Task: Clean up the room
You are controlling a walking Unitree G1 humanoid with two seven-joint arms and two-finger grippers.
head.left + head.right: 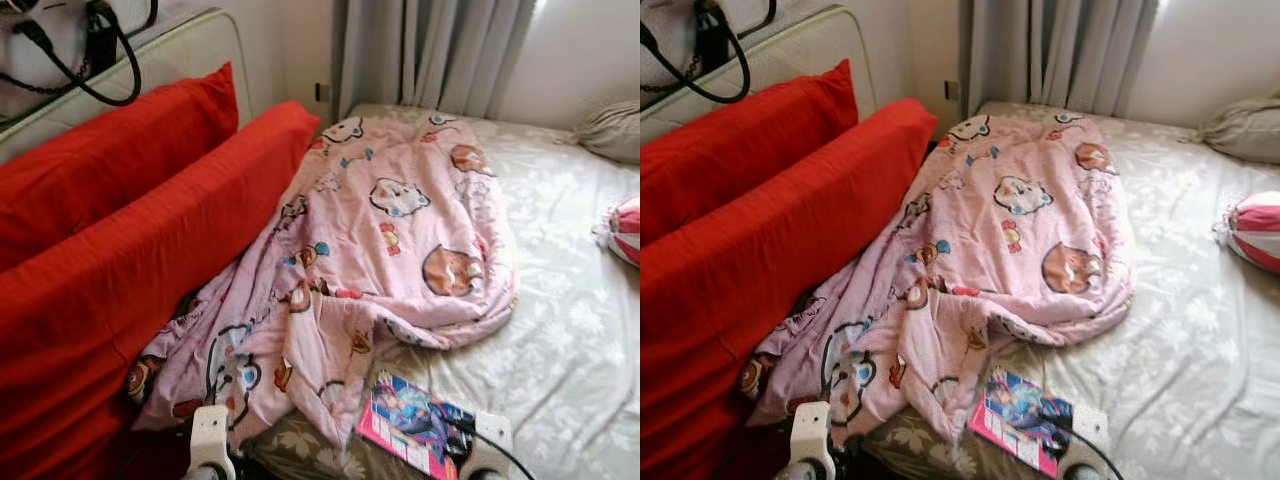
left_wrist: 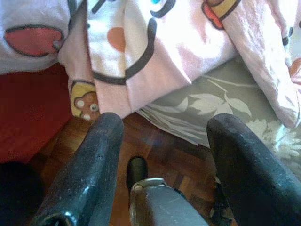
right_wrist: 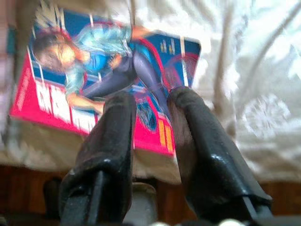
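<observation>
On the bed (image 1: 570, 330), the quilt (image 1: 380, 250) lies rumpled, a magazine (image 1: 410, 422) near its lower edge; tidying appears barely begun. Right gripper (image 3: 150, 106), fingers slightly apart, hovers at the magazine; left gripper (image 2: 162, 127) waits, fingers spread.

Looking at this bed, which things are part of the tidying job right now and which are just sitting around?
Job in hand:
- glossy pink and blue magazine, under the right gripper
- crumpled pink cartoon-print blanket, near the open left gripper

Lying about:
- two long red pillows
- red and white striped bundle
- grey curtain
</observation>
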